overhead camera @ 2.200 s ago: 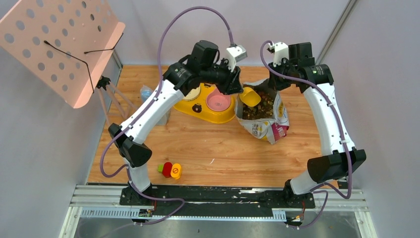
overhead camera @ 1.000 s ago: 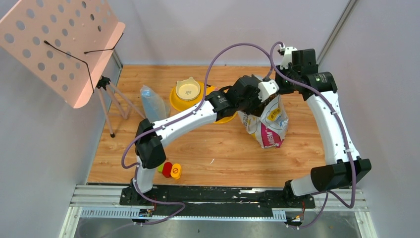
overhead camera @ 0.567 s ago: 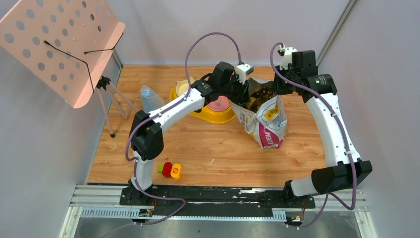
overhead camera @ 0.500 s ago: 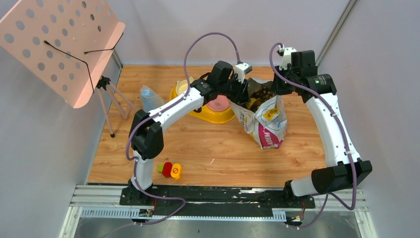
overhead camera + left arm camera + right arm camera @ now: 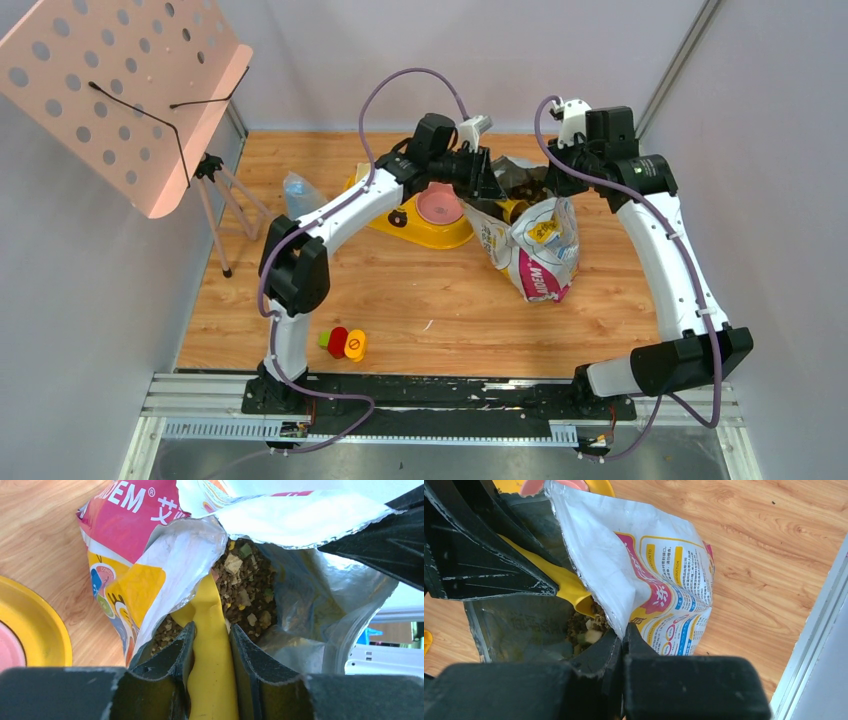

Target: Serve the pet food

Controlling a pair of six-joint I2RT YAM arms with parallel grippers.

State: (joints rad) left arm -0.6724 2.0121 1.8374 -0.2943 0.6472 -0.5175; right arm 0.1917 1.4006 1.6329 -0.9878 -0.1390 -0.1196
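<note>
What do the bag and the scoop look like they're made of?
Bag: probably foil-lined plastic film; glossy printed outside, crinkled silvery lining inside the torn mouth.
Scoop: seemingly moulded plastic; uniform yellow, smooth, with a slight sheen.

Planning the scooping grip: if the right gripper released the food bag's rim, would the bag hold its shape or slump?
Probably slump: the bag is thin, creased foil, its rim pinched by the shut right gripper. The kibble inside likely weighs its base down, resisting tipping.
</note>
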